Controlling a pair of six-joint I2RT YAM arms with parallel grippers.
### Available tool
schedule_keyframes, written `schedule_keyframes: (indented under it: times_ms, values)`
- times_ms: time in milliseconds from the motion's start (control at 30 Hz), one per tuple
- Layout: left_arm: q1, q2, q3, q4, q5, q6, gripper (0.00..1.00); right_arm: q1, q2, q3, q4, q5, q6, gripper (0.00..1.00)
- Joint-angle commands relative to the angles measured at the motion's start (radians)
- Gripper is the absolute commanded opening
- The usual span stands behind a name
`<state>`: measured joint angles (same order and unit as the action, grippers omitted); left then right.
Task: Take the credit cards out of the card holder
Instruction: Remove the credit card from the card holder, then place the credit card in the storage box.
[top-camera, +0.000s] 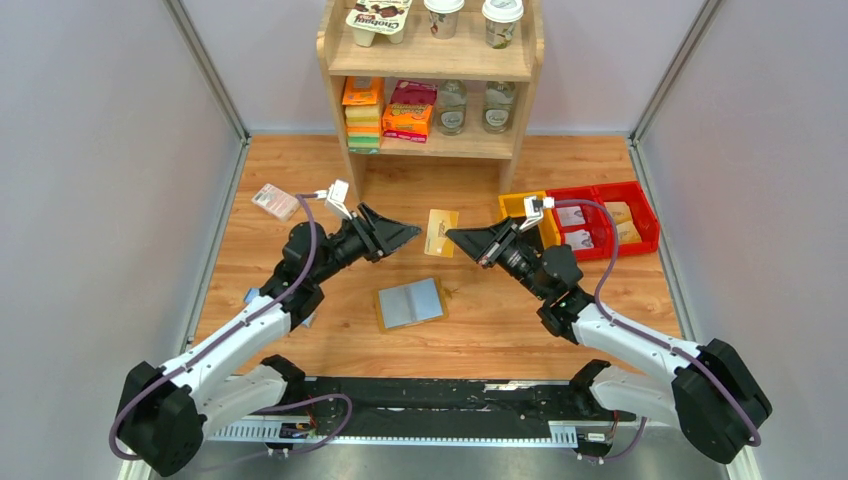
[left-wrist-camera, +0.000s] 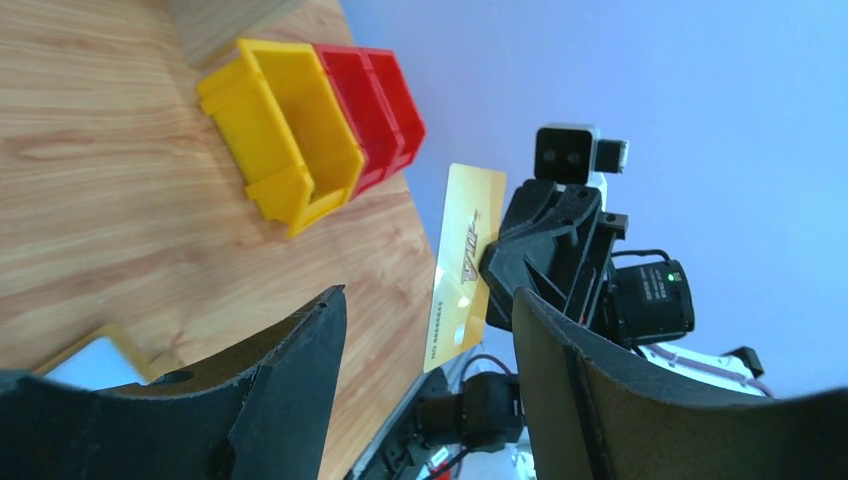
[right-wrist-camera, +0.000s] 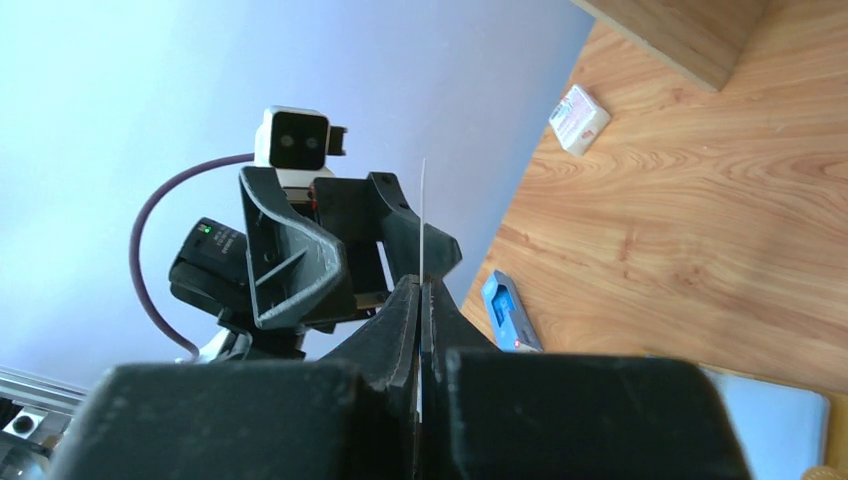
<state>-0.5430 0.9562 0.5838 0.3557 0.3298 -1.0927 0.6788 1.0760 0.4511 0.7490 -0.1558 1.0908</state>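
**Gold card held up beyond the open card holder**

I see the card holder lying open and flat on the wooden table, its grey-blue panels facing up. Just beyond it, the right gripper is clamped on one edge of a gold credit card, which stands upright off the table. The left gripper faces that card from the holder's far left, jaws spread wide, holding nothing. Farther beyond the holder, to the right, sit a yellow bin and red bins.
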Motion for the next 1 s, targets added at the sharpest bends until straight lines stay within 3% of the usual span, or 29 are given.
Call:
schedule_keyframes:
  times_ms: [0, 167, 267, 500, 667, 833, 967]
  values:
    - [-0.044, 0.032, 0.001, 0.178, 0.048, -0.044, 0.67, 0.010, -0.013, 0.032, 0.101, 0.042, 0.027, 0.00]
    - [-0.083, 0.079, 0.021, 0.196, 0.057, -0.038, 0.60, 0.010, -0.016, 0.035, 0.118, 0.055, 0.043, 0.00]
    - [-0.097, 0.111, 0.028, 0.221, 0.071, -0.044, 0.50, 0.010, -0.019, 0.040, 0.121, 0.061, 0.041, 0.00]
    - [-0.100, 0.119, 0.021, 0.284, 0.066, -0.044, 0.00, 0.007, -0.010, 0.047, 0.110, 0.018, 0.024, 0.01]
    - [-0.087, 0.079, 0.048, 0.172, 0.096, 0.056, 0.00, -0.030, -0.063, 0.069, -0.049, -0.045, -0.087, 0.26]
    - [0.010, 0.073, 0.090, 0.071, 0.298, 0.137, 0.00, -0.151, -0.168, 0.098, -0.198, -0.238, -0.225, 0.65]
    - [0.048, 0.113, 0.155, 0.026, 0.489, 0.188, 0.00, -0.226, -0.195, 0.158, -0.325, -0.436, -0.337, 0.77]
